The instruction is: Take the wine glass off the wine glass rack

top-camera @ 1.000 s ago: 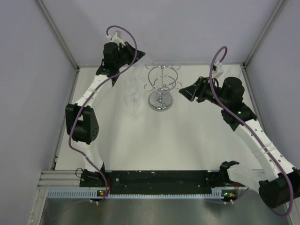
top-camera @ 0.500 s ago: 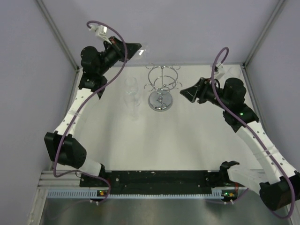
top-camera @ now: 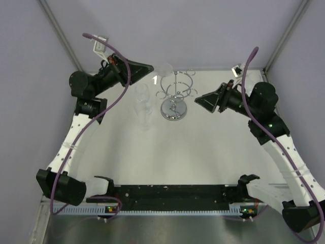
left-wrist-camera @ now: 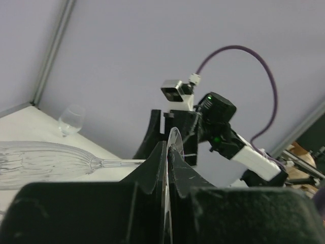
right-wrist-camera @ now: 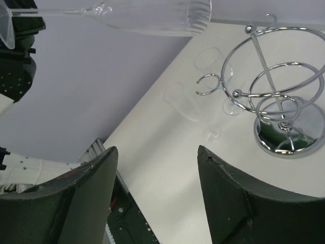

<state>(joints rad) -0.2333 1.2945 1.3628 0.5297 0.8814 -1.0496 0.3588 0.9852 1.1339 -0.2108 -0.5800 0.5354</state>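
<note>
Left hand (top-camera: pixel 150 67) clamped on the foot of the wine glass (left-wrist-camera: pixel 45 161). Glass horizontal in air, apart from the wine glass rack (top-camera: pixel 174 101), by its top loops. Right hand (top-camera: pixel 200 99) wide open, empty, right of rack. White bench (top-camera: pixel 203 152), pale lilac walls (top-camera: pixel 213 30). Count: three glasses, one held, goblet (right-wrist-camera: pixel 213 63) and flute (right-wrist-camera: pixel 184 104) standing left of rack. One rack.

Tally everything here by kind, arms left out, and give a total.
Glasses: 3, one in the left pincer, two standing on the table
Rack: 1
Total: 4
</note>
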